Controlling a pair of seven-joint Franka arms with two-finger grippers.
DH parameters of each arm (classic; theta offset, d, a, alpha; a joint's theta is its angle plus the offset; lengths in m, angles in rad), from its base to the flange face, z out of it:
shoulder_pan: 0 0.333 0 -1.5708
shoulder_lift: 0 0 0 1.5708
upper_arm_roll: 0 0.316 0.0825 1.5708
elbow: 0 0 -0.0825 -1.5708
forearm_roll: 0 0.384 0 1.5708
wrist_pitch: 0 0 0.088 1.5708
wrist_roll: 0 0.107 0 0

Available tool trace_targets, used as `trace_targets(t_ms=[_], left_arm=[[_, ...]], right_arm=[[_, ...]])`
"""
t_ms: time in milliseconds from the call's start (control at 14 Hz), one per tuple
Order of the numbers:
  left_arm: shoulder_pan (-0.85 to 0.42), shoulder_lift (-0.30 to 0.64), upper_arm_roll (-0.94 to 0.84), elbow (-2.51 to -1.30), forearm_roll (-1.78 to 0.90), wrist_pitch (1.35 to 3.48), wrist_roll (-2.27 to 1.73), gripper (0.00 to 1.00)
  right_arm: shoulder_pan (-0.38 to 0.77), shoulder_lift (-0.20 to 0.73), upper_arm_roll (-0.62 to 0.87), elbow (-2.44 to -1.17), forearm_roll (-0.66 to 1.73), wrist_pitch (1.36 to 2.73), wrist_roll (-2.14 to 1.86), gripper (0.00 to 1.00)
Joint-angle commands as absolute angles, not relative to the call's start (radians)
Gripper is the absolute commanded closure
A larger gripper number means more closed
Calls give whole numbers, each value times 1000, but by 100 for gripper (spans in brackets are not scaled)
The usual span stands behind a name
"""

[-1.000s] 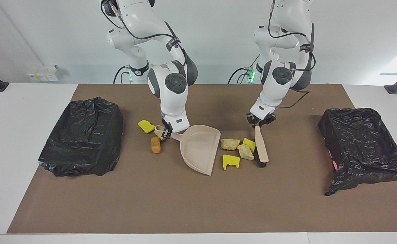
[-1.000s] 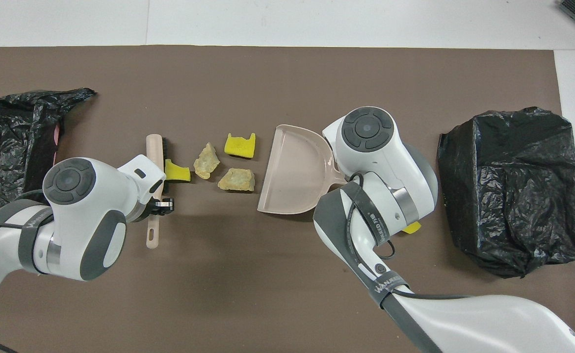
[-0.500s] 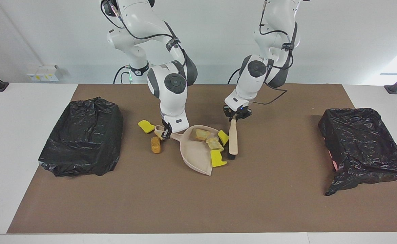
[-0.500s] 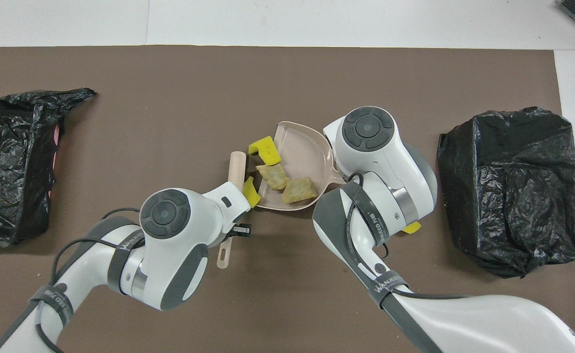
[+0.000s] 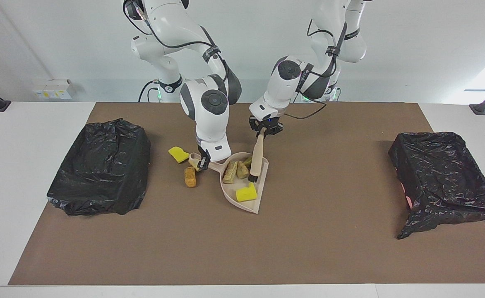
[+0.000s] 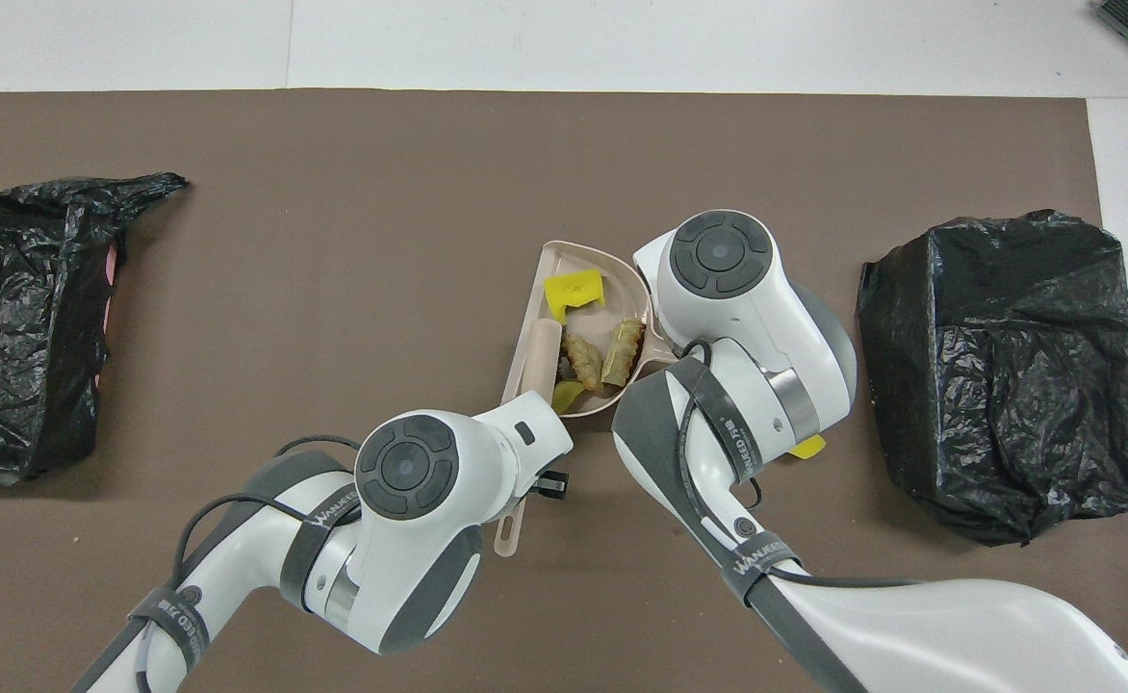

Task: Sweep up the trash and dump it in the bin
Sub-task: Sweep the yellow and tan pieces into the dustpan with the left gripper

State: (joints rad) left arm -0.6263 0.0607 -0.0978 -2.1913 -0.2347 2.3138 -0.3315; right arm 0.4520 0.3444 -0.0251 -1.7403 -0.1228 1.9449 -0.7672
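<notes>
Sweeping partly done, brush (image 5: 255, 162) now over dustpan (image 5: 242, 203), 4 scraps (image 5: 246, 193) inside

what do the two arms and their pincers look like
Both arms are glossy white with rounded links, dark grey joint bands and round grey caps. Black cables run along them, strapped by black bands with white lettering. The left pincer and right pincer are small, black and two-fingered, under white wrist blocks.

A brown-matted table (image 5: 234, 248) carries a dustpan (image 5: 242, 203), two black bags (image 5: 102, 165), and loose scraps (image 5: 190, 176).
</notes>
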Motion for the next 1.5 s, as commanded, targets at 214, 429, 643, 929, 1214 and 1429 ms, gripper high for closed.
trace_targets(t_ms=[214, 429, 643, 929, 1214, 1429], left_arm=[[-502, 8, -74, -2164, -175, 2146, -391, 100], [-424, 0, -75, -2160, -160, 2134, -425, 100], [-402, -9, -75, -2171, -132, 2117, -462, 100], [-403, -23, -75, -2175, -129, 2065, -474, 100], [-509, -83, -83, -2252, -129, 2088, -592, 100], [-624, -97, -86, -2269, -129, 2100, -699, 100]], right_arm=[[442, 341, -21, -1747, -98, 1973, -719, 100], [436, 341, -21, -1747, -98, 1973, -712, 100], [426, 338, -21, -1744, -98, 1968, -703, 100], [381, 276, -23, -1736, -92, 1968, -660, 100], [286, 174, -23, -1736, -91, 1950, -701, 100], [186, 94, -23, -1736, -91, 1896, -799, 100]])
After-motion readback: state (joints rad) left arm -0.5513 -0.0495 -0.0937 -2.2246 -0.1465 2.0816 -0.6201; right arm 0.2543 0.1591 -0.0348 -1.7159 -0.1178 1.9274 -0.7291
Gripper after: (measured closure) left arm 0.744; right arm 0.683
